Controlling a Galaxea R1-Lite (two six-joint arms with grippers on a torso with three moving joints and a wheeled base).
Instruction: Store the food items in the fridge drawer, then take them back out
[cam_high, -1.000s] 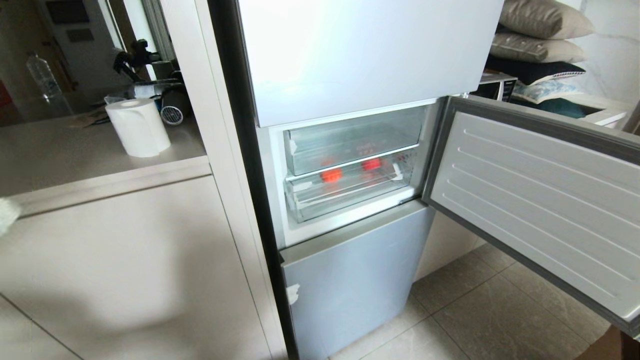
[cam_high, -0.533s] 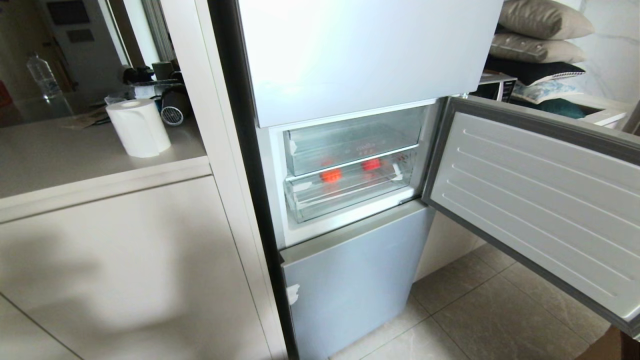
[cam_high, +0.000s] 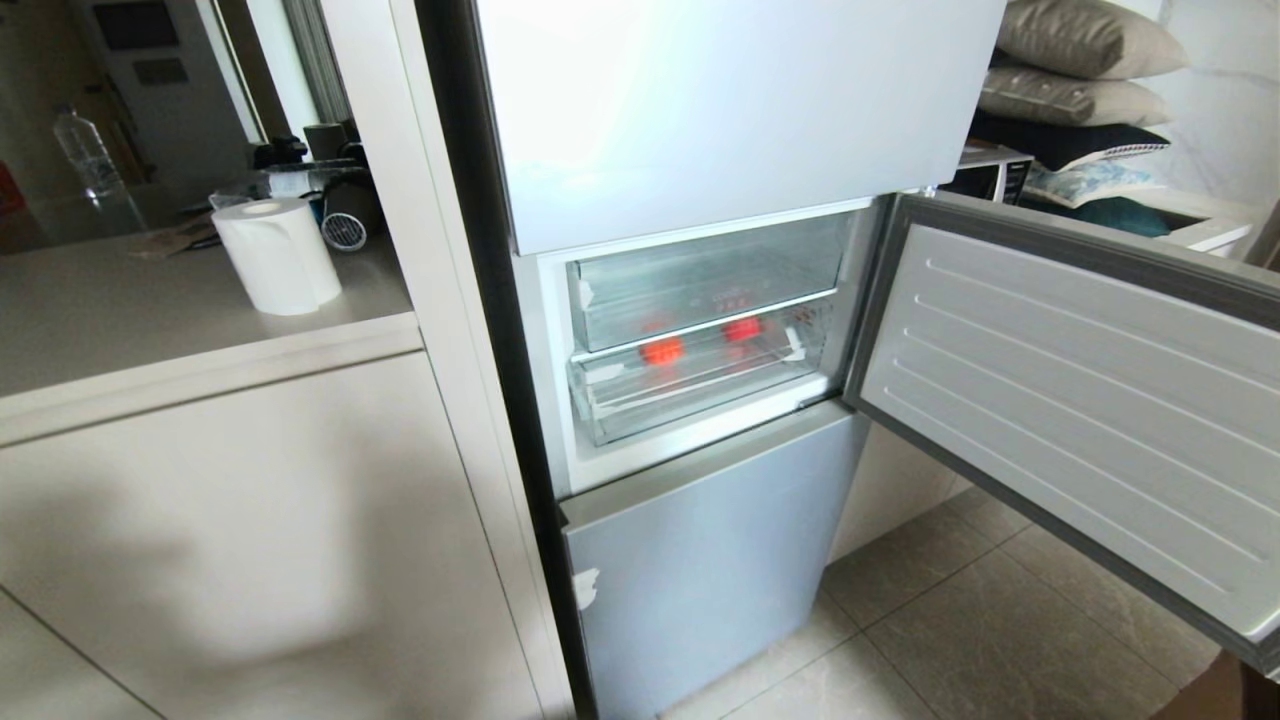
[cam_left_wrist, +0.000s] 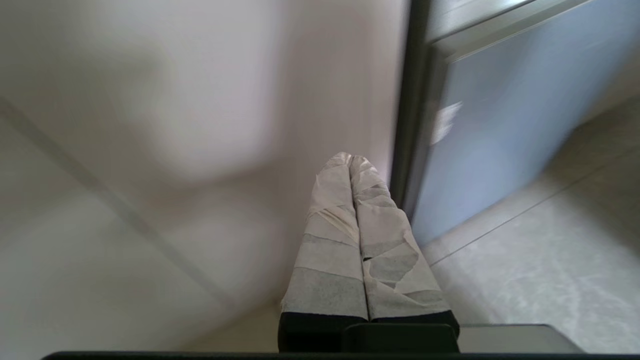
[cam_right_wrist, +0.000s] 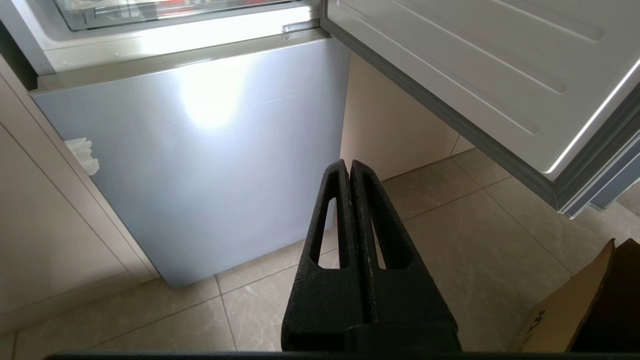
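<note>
Where the middle fridge door stands swung out to the right:
Red fruit: two (cam_high: 663, 350) (cam_high: 742, 329), blurred behind clear plastic, inside the fridge drawer (cam_high: 700, 385).
Drawer: pushed in, below a second clear bin (cam_high: 700, 280).
Left gripper (cam_left_wrist: 350, 160): taped fingers pressed together, empty, low beside the lower blue door panel (cam_left_wrist: 480, 140).
Right gripper (cam_right_wrist: 348, 165): black fingers closed together, empty, above the tiled floor (cam_right_wrist: 475, 250).
</note>
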